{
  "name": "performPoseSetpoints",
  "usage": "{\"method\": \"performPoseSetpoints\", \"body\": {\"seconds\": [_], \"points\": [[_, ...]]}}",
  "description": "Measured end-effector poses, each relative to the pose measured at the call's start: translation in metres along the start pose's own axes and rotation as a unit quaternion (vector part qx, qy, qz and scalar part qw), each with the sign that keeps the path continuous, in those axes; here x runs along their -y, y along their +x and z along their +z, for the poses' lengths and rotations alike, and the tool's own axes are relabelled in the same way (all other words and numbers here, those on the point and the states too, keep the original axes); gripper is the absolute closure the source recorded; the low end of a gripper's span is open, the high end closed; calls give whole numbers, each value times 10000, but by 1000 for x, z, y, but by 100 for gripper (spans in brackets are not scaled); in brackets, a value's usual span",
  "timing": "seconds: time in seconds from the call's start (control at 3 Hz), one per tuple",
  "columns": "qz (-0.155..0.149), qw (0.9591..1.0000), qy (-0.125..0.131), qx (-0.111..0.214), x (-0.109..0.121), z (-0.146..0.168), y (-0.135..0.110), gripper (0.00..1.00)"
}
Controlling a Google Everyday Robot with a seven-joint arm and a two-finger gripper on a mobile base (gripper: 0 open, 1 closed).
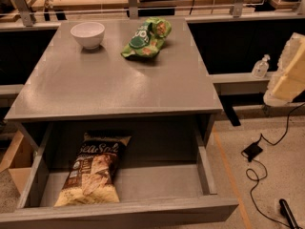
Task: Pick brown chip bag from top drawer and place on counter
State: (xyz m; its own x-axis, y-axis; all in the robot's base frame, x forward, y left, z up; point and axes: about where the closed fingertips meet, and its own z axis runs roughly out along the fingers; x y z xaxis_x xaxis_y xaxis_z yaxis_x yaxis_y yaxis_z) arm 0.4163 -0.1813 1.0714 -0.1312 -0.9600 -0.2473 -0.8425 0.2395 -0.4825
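The brown chip bag (pixel 93 171) lies flat in the left part of the open top drawer (pixel 206 171), with its "Sea Salt" lettering toward the back. The drawer is pulled out below the counter (pixel 119 85). My gripper (pixel 289 73) is a pale, blurred shape at the right edge of the view. It hangs beside the counter's right side, well apart from the bag and higher than the drawer. It holds nothing that I can see.
A white bowl (pixel 87 34) and a smaller green bag (pixel 145 38) sit at the back of the counter. A clear bottle (pixel 260 67) stands on a ledge to the right. A black power brick (pixel 251 150) and cables lie on the floor at right.
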Motion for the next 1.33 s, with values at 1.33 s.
{"method": "performPoseSetpoints", "body": {"seconds": [1.33], "points": [[305, 9986, -423, 47, -58, 40, -11, 0]]}}
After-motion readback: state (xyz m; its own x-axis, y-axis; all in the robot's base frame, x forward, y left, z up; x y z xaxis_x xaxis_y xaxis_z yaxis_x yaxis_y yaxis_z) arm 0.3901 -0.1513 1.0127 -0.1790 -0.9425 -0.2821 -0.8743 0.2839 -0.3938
